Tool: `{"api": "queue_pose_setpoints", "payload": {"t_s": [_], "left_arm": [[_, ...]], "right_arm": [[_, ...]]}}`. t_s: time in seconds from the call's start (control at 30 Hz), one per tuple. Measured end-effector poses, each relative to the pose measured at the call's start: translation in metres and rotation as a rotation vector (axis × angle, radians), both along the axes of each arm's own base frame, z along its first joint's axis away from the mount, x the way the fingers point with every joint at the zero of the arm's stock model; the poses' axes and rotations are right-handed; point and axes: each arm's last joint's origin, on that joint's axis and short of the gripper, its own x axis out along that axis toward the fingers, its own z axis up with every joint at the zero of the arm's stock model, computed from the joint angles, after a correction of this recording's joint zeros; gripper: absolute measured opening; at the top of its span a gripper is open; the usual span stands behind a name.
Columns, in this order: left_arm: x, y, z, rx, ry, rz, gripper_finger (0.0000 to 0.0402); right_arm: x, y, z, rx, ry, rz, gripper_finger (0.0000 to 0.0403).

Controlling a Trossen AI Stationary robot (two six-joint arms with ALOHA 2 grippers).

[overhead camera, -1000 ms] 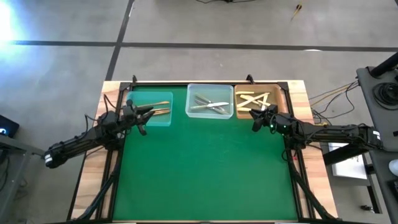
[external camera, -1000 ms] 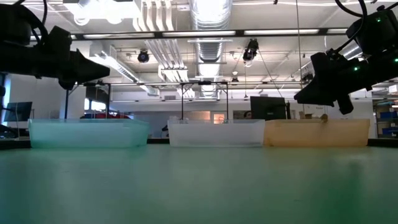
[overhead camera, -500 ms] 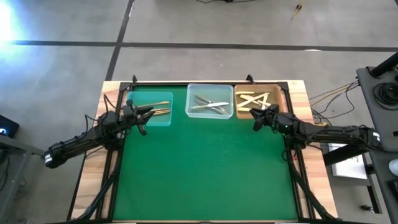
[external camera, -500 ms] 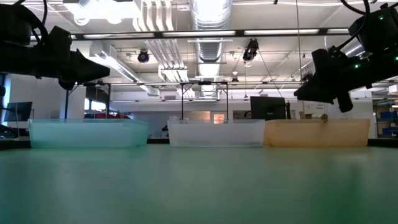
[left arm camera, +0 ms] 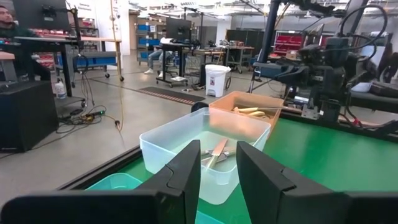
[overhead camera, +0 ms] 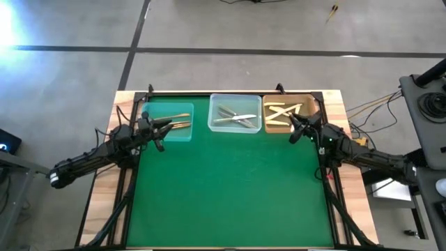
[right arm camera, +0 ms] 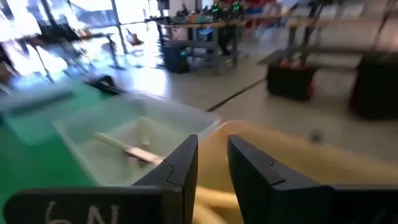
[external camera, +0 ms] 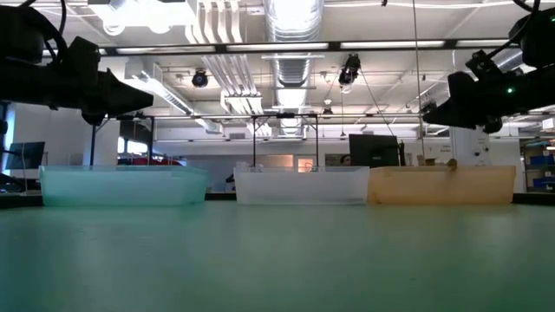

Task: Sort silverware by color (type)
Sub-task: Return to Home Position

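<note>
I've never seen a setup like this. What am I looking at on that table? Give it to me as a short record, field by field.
Surface: green mat
Left tray: blue tray, holding gold cutlery
Middle tray: clear tray, holding silver cutlery
Right tray: orange tray, holding cream-yellow cutlery
Left end effector: open, empty, raised over the blue tray
Right end effector: open, empty, raised by the orange tray's near edge

3 trays [overhead camera: 235, 130] lined the table's [overhead camera: 230, 188] far edge, silverware [overhead camera: 235, 118] in each. The left gripper [overhead camera: 165, 127] hung by the left tray [overhead camera: 157, 111], the right gripper [overhead camera: 293, 130] by the right tray [overhead camera: 306, 100].
</note>
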Motion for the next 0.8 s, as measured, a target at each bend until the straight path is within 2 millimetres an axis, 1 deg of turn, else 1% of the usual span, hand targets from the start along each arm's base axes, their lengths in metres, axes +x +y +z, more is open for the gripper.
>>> {"api": "queue_pose_setpoints", "payload": {"t_s": [0.13,0.23,0.5,0.63,0.8], "left_arm": [[0.0,0.0,0.0,-0.001,0.003,0.0,0.0087],[0.0,0.0,0.0,-0.001,0.001,0.0,0.0087],[0.0,0.0,-0.001,-0.003,0.006,0.0,0.0087],[0.0,0.0,-0.001,-0.003,0.006,0.0,0.0087],[0.0,0.0,-0.001,-0.003,0.006,0.0,0.0087]], "right_arm": [[-0.004,-0.003,0.002,-0.146,0.124,-0.027,0.0084],[-0.007,-0.005,0.004,-0.209,0.166,-0.052,0.0083],[-0.016,-0.009,0.01,-0.225,0.093,-0.145,0.0071],[-0.019,-0.012,0.011,-0.227,0.09,-0.178,0.0068],[-0.018,-0.012,0.01,-0.223,0.098,-0.179,0.0068]]}}
